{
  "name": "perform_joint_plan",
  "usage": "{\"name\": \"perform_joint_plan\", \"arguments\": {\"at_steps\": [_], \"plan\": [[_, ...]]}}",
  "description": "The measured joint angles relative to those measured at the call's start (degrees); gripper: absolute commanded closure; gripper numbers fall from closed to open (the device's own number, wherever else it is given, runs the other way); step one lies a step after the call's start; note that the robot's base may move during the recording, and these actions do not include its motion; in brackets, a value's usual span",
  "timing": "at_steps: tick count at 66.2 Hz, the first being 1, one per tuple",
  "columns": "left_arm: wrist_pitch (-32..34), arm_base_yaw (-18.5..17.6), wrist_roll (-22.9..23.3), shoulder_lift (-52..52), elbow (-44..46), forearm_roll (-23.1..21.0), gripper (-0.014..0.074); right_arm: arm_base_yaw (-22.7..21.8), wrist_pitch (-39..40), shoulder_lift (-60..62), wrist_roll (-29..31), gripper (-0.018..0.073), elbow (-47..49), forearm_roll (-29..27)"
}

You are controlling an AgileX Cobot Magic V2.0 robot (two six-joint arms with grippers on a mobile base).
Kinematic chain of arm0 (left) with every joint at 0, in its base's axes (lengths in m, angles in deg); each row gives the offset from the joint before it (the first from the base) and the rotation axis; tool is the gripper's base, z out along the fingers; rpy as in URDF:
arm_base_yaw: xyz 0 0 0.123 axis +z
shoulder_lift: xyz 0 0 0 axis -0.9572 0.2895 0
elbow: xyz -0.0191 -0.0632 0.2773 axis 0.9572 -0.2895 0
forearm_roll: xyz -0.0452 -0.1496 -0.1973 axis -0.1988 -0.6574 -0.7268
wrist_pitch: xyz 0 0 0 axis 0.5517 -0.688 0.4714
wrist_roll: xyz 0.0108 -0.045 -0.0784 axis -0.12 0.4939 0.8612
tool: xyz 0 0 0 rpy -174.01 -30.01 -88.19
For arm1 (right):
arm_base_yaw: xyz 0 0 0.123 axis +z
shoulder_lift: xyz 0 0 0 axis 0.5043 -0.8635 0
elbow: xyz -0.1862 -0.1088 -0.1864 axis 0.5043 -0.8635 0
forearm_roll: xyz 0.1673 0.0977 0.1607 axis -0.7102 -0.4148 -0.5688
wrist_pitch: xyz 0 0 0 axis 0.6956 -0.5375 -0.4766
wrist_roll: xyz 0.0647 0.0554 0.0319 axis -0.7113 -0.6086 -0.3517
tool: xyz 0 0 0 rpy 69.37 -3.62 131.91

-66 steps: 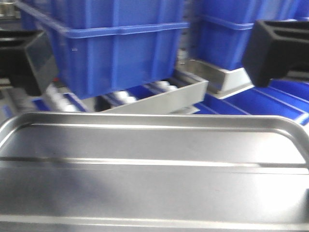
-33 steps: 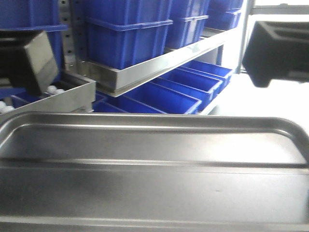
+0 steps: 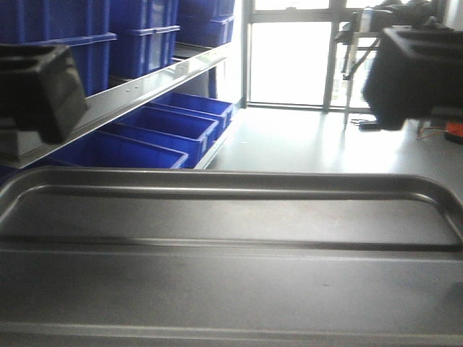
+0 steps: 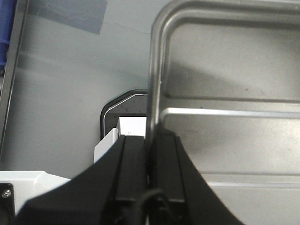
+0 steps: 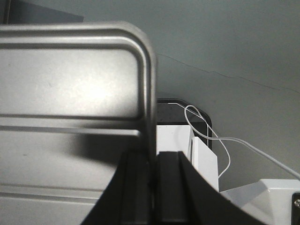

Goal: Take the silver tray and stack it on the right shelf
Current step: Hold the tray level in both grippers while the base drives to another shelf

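Swinging clear of the racks, the front view has a new backdrop. The stacked blue crates that filled the top of the frame a second ago now sit at 10 o'clock. A bright glazed doorway stands at 12 o'clock above pale floor. Below the crates a long steel shelf rail runs toward the doorway, with a row of open blue bins under it.

The silver tray has kept its place, filling the lower half of the view from 8 o'clock to 4 o'clock. It lies level, with rounded far corners, a raised rim and long ridges across its floor. Both wrist views show grey floor beneath it, well apart, so it hangs in the air between the two arms.

The left gripper comes up from 6 o'clock in its wrist view. Its two black fingers are pressed together on the tray's upright short rim, one outside and one inside. The right gripper pinches the opposite short rim in the same way, just below a rounded corner. A thin white cable loops at 3 o'clock beside it, over a white block whose nature is unclear.

From the front, the two grippers' black housings sit at 9 o'clock and 2 o'clock, above the tray's ends.
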Motion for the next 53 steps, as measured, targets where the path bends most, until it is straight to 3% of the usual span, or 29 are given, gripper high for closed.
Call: {"name": "perform_joint_plan", "arguments": {"at_steps": [53], "plan": [[-0.7,0.0,0.0,0.0,0.0,-0.2,0.0694,0.2,0.1,0.0,0.0,0.0487,0.0,0.0]]}}
